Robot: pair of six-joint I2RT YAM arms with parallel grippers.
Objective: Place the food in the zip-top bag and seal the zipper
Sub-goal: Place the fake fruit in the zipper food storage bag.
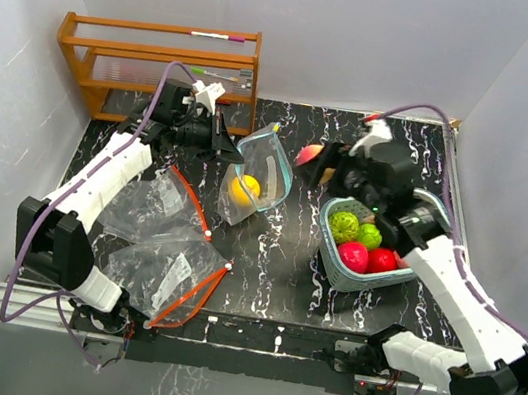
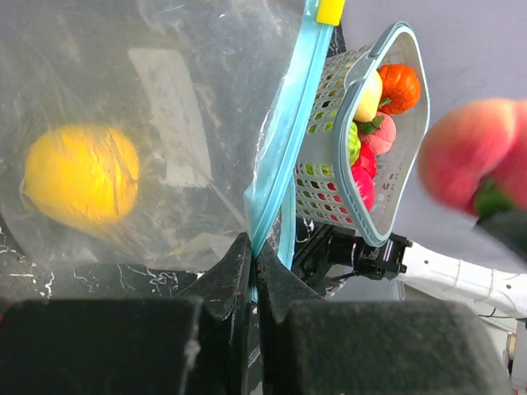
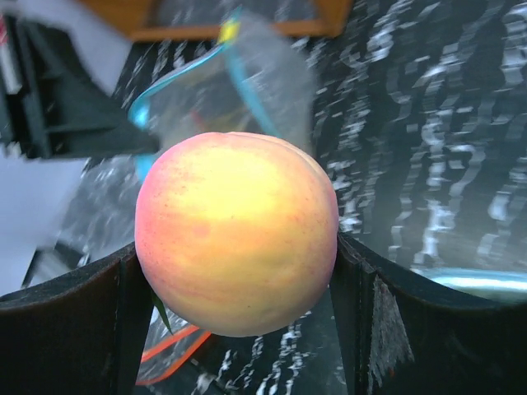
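Observation:
A clear zip-top bag (image 1: 260,172) with a blue zipper rim (image 2: 284,140) stands open at the table's middle back. A yellow fruit (image 1: 244,189) lies inside it. My left gripper (image 2: 254,247) is shut on the bag's rim and holds it up. My right gripper (image 3: 237,251) is shut on a peach (image 3: 237,230), held in the air just right of the bag's mouth (image 1: 310,155). The teal basket (image 1: 335,255) to the right holds more food: a green fruit (image 1: 343,225), a red one (image 1: 352,256) and others.
Two more clear bags with orange-red zippers lie flat at the left (image 1: 168,197) and front left (image 1: 174,279). A wooden rack (image 1: 160,64) stands at the back left. White walls close in the table on three sides.

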